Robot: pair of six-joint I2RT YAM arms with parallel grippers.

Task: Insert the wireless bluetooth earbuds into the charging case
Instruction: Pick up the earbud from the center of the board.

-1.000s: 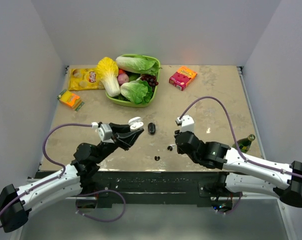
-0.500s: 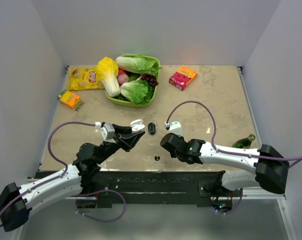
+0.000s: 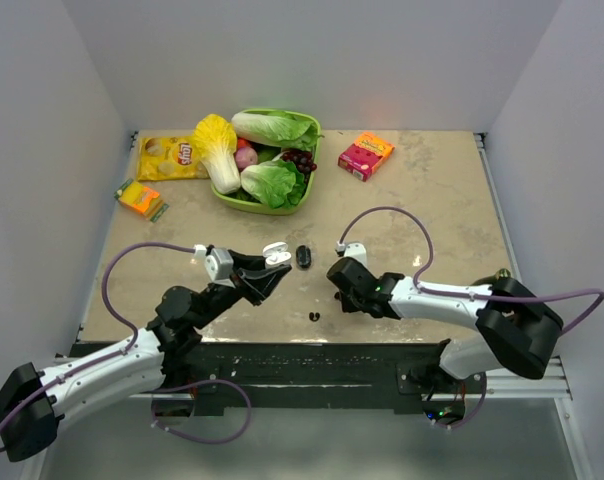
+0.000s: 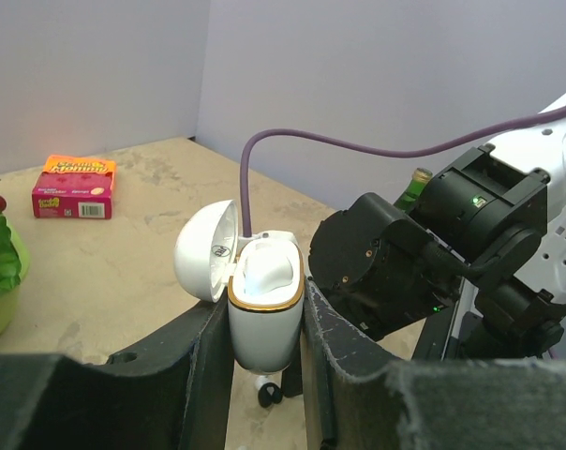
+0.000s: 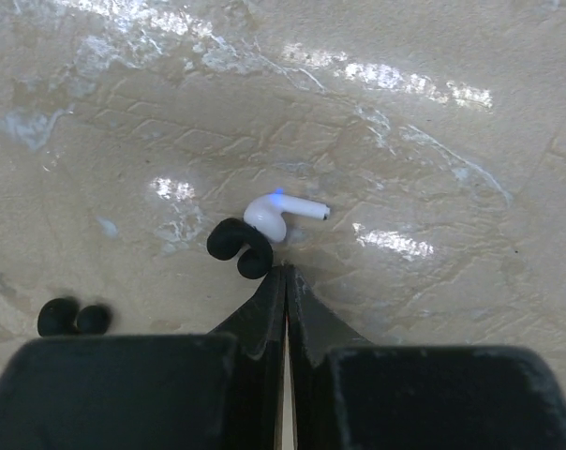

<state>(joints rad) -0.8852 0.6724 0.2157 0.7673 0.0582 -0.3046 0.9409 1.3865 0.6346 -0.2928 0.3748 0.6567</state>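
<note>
From above, my left gripper (image 3: 270,268) is clamping the charging case (image 3: 275,249), lid open. One earbud (image 3: 313,317) is lying on the table (image 3: 432,200), with a black oval (image 3: 303,257) nearby.

On my left wrist view, the case seems to hold one earbud.

On my right wrist view, my right gripper (image 5: 285,274), jaws together, is hovering just in front of the other earbud (image 5: 264,220). One is in already.

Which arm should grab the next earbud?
Right. Its gripper sits just beside an earbud, jaws shut, so they need opening first. The left gripper is occupied, clamped on the open charging case.
</note>
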